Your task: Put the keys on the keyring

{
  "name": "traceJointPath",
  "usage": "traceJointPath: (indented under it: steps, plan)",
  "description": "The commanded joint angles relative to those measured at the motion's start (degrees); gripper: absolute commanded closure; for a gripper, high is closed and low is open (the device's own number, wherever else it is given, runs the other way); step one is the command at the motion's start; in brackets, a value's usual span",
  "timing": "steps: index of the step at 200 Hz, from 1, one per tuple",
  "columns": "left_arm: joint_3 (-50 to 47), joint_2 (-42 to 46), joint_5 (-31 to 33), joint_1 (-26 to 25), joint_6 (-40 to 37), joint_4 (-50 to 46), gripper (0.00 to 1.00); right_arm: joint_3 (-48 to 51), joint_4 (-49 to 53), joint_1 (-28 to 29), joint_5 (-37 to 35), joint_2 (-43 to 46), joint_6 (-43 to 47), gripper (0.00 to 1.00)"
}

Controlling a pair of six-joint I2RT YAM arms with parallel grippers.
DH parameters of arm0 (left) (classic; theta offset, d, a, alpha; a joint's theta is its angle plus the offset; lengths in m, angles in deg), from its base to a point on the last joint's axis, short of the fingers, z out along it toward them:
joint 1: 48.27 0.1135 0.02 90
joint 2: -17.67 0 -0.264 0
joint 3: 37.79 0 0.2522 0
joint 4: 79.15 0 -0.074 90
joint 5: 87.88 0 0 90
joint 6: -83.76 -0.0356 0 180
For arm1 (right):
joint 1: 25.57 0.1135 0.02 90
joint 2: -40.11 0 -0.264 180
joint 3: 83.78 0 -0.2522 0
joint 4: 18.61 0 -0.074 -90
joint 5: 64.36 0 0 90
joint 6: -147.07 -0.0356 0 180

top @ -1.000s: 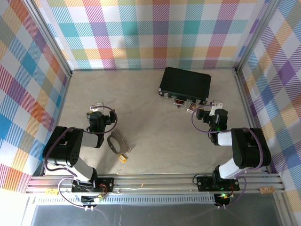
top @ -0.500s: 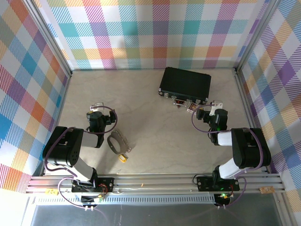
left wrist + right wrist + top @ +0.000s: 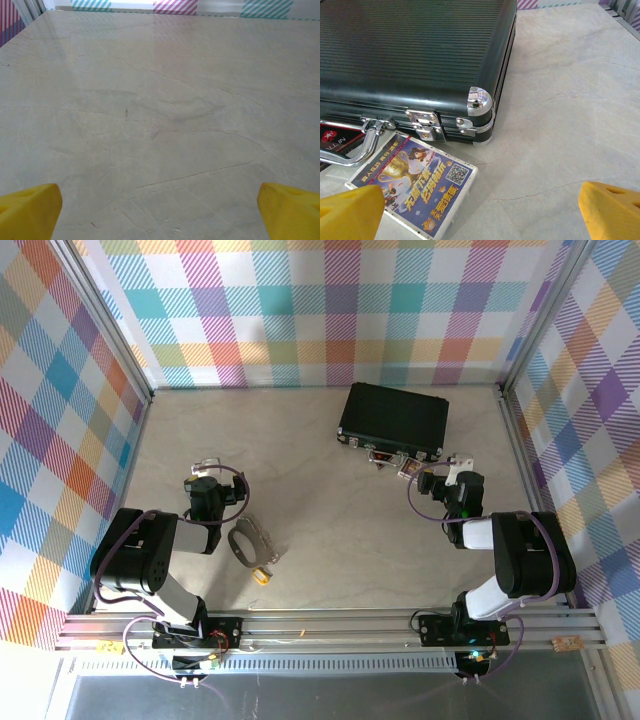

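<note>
— Left end effector point(image 3: 159, 202) and right end effector point(image 3: 480, 200) both spread wide.
— Where's the thin grey metal keyring point(image 3: 240, 542)?
— On the beige worktop point(image 3: 330, 510) beside the left arm point(image 3: 150, 555), small silvery metal keys point(image 3: 265, 553) touching it.

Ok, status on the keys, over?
Left tool open, empty. Right tool open, empty, at the black case. Keys and keyring together on table by left arm, untouched.

Card box point(image 3: 412, 182) — a QR code and yellow Chinese lettering, unreadable.
</note>
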Motion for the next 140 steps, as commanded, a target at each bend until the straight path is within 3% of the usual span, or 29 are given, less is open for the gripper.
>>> traceJointPath:
  steps: [1, 58, 85, 103, 140]
  plan:
    - [0.85, 0.15, -0.52, 0.41, -0.53, 0.15, 0.00, -3.63, 4.99, 0.29, 0.56, 2.61, 0.39, 0.01]
    - [2.01, 4.66, -0.70, 0.41, -0.57, -5.57, 0.00, -4.69, 11.34, 0.30, 0.77, 7.60, 0.57, 0.01]
    - [4.89, 11.23, -0.28, 0.46, 0.64, -16.59, 0.00, -5.46, 18.71, 0.54, 0.49, 13.01, -0.30, 0.01]
    - [8.32, 17.32, 1.54, 0.35, 5.30, -28.86, 0.00, -7.65, 25.95, 1.75, 0.99, 17.00, -2.13, 0.01]
    - [15.82, 27.62, -12.16, -0.03, 12.30, -49.83, 0.00, -17.96, 51.28, 4.65, -1.81, 21.35, -13.18, 0.01]
